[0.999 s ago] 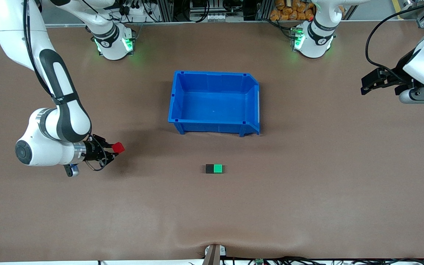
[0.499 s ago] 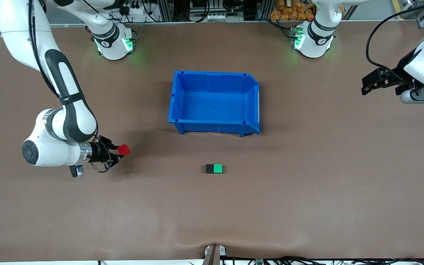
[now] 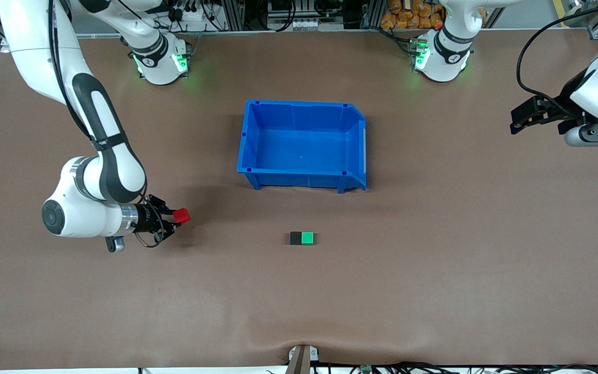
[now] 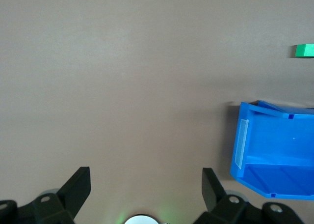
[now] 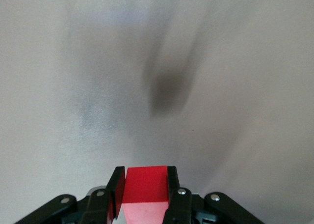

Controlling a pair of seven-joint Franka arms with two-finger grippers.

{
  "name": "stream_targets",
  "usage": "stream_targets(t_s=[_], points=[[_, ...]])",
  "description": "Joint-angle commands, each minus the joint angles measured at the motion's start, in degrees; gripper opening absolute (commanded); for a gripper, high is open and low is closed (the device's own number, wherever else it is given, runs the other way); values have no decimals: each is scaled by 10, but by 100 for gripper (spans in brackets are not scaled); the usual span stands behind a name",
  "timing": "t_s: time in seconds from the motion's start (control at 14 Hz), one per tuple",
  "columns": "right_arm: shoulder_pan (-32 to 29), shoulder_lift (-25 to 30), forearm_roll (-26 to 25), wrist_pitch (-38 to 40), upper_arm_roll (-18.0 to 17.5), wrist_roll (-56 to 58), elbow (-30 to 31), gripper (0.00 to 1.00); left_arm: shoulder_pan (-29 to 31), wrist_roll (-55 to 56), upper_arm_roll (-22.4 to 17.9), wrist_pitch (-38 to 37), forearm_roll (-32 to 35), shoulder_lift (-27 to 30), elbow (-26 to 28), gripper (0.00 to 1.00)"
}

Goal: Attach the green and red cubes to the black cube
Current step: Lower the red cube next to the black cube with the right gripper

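My right gripper pinches the small bright red cube between its fingers, above the brown table toward the right arm's end. The tiny matte black cube and the bright green cube sit touching each other on the table, nearer the front camera than the blue plastic bin. My left gripper waits with its fingers spread, holding nothing, over the left arm's end.

My worry: the joined pair is loose on the table. If I bring the red cube in skewed or too hard against the black face, I could shove both along or split green from black. The red cube also looks gripped near the fingertips, so it might twist on contact.
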State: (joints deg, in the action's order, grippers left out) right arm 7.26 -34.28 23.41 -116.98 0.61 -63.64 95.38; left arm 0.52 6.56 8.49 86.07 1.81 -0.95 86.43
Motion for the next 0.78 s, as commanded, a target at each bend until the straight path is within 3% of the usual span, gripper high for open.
stream_targets(t_s=[0.0, 0.71], points=[[6, -14, 9, -6, 4, -24, -18, 0, 5, -11, 0, 4, 6, 1, 0, 100], [46, -45, 16, -40, 4, -123, -42, 0, 4, -11, 1, 4, 6, 0, 0, 100]])
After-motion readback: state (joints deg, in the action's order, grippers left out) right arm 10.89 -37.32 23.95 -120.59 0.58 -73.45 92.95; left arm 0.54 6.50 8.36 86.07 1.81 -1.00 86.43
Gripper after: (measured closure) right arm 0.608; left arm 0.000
